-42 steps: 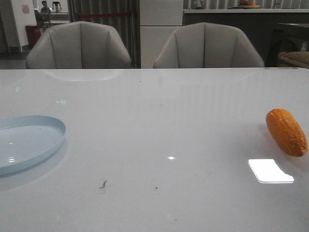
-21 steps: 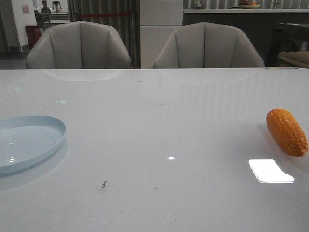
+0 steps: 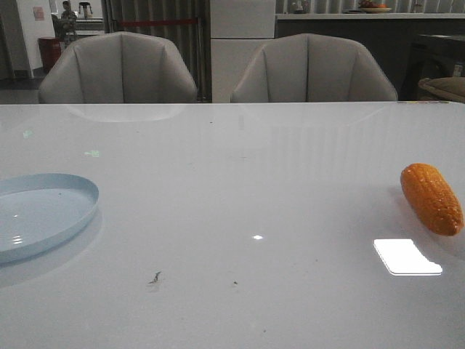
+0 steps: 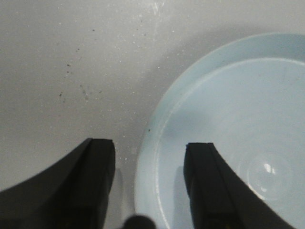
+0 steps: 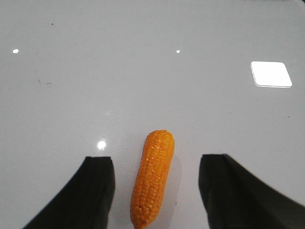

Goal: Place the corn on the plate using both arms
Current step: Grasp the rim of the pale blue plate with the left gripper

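Note:
The orange corn (image 3: 431,198) lies on the white table at the far right edge of the front view. The pale blue plate (image 3: 43,212) sits at the left edge. Neither arm shows in the front view. In the right wrist view my right gripper (image 5: 157,164) is open, above the table, and the corn (image 5: 152,177) lies lengthwise between its two fingers, touching neither. In the left wrist view my left gripper (image 4: 149,150) is open and empty, over the plate's rim (image 4: 145,157), one finger over the table, the other over the plate.
Two grey chairs (image 3: 120,69) (image 3: 312,69) stand behind the far edge of the table. A bright window reflection (image 3: 407,257) lies on the glossy top near the corn. Small dark specks (image 3: 155,277) mark the front middle.

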### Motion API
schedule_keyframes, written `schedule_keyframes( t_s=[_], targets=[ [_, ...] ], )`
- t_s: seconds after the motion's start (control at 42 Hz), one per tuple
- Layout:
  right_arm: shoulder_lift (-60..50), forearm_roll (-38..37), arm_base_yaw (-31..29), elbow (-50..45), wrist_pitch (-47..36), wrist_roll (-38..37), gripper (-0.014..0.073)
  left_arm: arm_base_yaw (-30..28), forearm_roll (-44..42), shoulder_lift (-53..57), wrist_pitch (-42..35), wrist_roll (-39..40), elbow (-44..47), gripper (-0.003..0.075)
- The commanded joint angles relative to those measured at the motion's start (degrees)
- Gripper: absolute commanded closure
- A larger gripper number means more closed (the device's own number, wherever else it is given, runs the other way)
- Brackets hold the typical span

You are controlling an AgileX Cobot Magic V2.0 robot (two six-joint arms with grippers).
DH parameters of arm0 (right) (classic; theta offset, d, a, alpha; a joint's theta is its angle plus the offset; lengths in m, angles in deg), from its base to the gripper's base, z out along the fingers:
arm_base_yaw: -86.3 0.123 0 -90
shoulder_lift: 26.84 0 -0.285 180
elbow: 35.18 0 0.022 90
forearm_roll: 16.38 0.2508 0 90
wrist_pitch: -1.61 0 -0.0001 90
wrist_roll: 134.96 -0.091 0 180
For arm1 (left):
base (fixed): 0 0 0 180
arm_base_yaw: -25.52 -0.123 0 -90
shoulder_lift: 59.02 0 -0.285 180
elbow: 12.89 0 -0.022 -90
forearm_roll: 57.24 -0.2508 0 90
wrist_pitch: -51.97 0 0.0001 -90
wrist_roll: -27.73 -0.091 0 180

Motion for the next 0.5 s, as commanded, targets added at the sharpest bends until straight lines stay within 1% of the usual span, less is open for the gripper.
schedule_keyframes(
  t_s=[0.0, 0.19, 0.31, 0.357, 0.405, 0.429, 0.476],
  targets=[
    [-0.4, -0.4, 0.1, 2.0, -3.1, 0.3, 0.0095, -0.1, 0.4, 0.6, -1.7, 0.4, -2.0, 0.0316],
    [-0.4, 0.2, 0.1, 2.0, -3.1, 0.3, 0.0095, -0.1, 0.3, -2.3, -2.0, 0.4, -2.0, 0.0316],
    [-0.4, 0.2, 0.1, 2.0, -3.1, 0.3, 0.0095, -0.1, 0.4, -3.5, -0.8, 0.4, -2.0, 0.0324],
    [-0.4, 0.2, 0.1, 2.0, -3.1, 0.3, 0.0095, 0.0, 0.4, -3.8, -0.1, 0.4, -2.0, 0.036],
    [-0.4, 0.2, 0.1, 2.0, -3.1, 0.3, 0.0095, 0.0, 0.4, -3.8, 0.4, 0.4, -2.0, 0.0437],
    [-0.4, 0.2, 0.1, 2.0, -3.0, 0.3, 0.0095, 0.0, 0.4, -3.8, 0.7, 0.4, -2.0, 0.0461],
    [-0.4, 0.2, 0.1, 2.0, -3.0, 0.3, 0.0095, 0.0, 0.4, -3.8, 1.0, 0.4, -2.0, 0.0562]
  ],
)
